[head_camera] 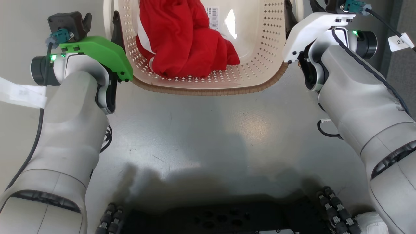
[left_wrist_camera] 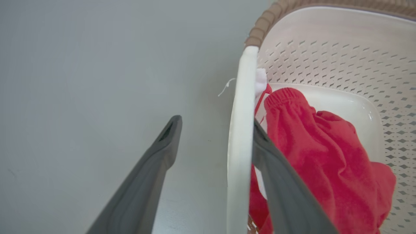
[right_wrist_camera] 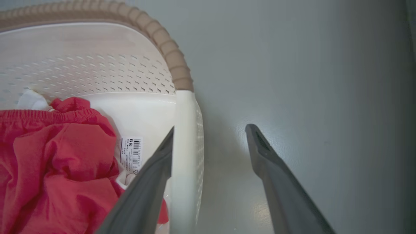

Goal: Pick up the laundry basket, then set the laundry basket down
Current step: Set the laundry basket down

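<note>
The laundry basket (head_camera: 211,88), cream-white with perforated walls and a brown woven-look rim, stands on the grey floor at the top middle of the head view. A red garment (head_camera: 185,42) lies inside it. My left gripper (left_wrist_camera: 216,125) is open and straddles the basket's white left handle (left_wrist_camera: 242,130), one finger outside and one inside against the red garment (left_wrist_camera: 318,152). My right gripper (right_wrist_camera: 210,128) is open too, straddling the white right handle (right_wrist_camera: 185,136), with the inner finger inside the laundry basket (right_wrist_camera: 97,65). Neither handle is pinched.
My own dark wheeled base (head_camera: 211,217) fills the bottom of the head view. A white paper strip (head_camera: 19,94) lies at the far left. A dark grey edge (head_camera: 401,71) runs down the far right. A barcode label (right_wrist_camera: 131,154) sticks to the basket's bottom.
</note>
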Controlling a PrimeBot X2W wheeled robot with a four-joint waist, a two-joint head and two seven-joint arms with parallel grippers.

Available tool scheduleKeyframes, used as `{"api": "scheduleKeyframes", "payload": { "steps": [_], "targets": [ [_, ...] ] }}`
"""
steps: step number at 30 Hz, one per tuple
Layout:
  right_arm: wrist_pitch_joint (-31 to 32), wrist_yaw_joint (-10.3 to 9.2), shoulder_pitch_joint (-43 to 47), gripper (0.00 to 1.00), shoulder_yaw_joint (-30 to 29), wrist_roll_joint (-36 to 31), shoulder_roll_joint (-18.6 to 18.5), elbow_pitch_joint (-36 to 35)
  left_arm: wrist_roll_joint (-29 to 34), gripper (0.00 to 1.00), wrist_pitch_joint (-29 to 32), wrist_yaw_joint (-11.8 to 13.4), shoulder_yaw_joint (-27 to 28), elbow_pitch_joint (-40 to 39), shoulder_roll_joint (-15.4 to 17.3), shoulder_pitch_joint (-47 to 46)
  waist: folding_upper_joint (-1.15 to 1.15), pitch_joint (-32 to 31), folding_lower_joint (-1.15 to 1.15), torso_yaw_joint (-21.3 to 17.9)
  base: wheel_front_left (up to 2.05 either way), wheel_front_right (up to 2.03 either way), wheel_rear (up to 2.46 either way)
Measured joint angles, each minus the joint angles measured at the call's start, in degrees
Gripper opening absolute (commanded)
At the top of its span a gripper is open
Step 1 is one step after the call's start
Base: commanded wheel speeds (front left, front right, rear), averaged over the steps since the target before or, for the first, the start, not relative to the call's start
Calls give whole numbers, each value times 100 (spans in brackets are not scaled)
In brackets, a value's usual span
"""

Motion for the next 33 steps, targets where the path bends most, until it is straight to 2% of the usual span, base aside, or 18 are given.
{"api": "scheduleKeyframes", "payload": {
  "steps": [7,13,17,25,33],
  "targets": [
    [-1,0,1,100,-74,-52,-1,2,38,100,0,0,151,-166,2,34,0,-189,0,14,0,0,0],
    [-1,0,2,100,-210,-172,-10,-145,210,100,0,0,343,-412,127,229,0,-439,0,8,0,0,0],
    [-8,-1,10,100,-368,-276,-81,-428,270,100,0,0,514,-751,156,349,0,-656,0,-2,0,0,0],
    [-9,-1,381,100,-801,-716,-231,-1267,644,100,0,9,837,-1428,420,927,0,-1276,0,-40,0,0,0],
    [-9,-2,1038,100,-1405,-1205,-377,-2075,1046,100,-1,120,1180,-2252,578,1683,0,-1901,0,-91,0,0,0]
  ]
}}
